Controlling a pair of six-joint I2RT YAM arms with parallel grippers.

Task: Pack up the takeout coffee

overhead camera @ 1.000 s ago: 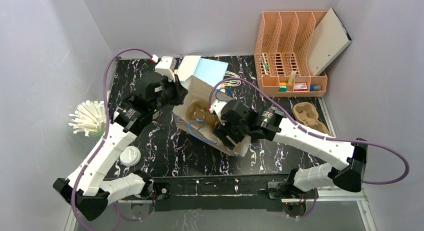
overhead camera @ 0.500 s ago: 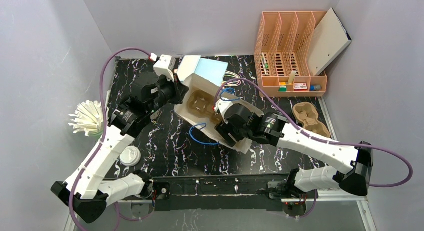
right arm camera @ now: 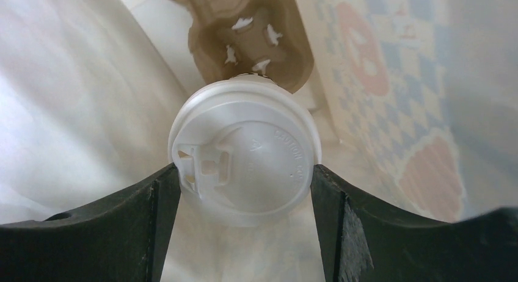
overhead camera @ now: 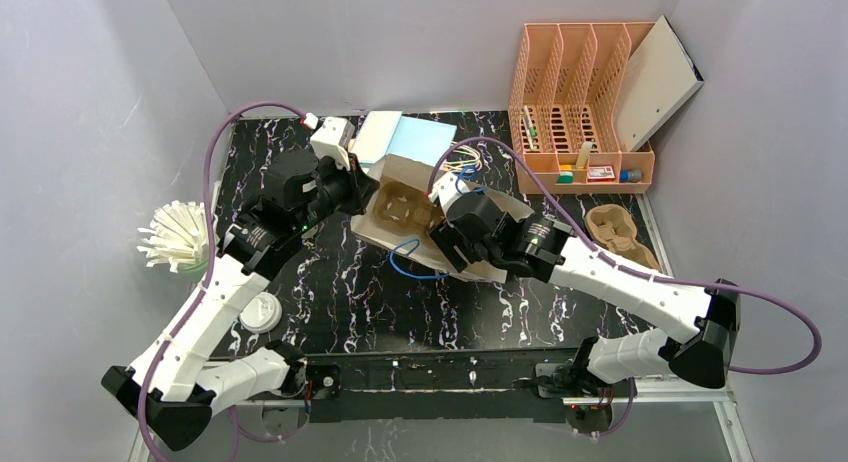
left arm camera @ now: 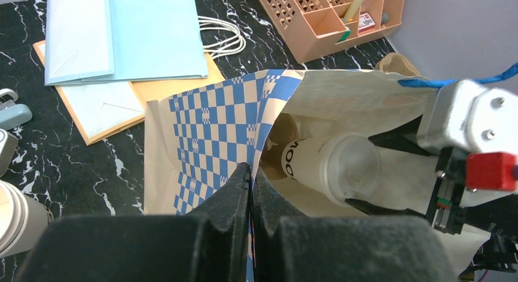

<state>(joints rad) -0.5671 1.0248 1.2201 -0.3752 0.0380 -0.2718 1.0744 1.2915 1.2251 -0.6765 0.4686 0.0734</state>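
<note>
1. Black marble tabletop (overhead camera: 340, 312): over the last second the paper bag (left arm camera: 201, 129) is shifting toward the back, with the right gripper (right arm camera: 245, 184) moving back along with it. Packing looks nearly done.
2. Right fingers are clamping the coffee cup (right arm camera: 244, 151) by its lid, inside the bag against the cardboard tray (right arm camera: 250, 44).
3. Left gripper (left arm camera: 251, 172) is pinching the bag's checked rim, fingers pressed together.
4. Right wrist view is showing the lid grip. The arm is hiding it overhead.

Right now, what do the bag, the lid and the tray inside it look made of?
Bag: paper, matte, creased, blue check print.
Lid: thin plastic, white, slightly glossy, embossed lettering.
Tray: likely molded pulp, brown, rough, dull.
</note>
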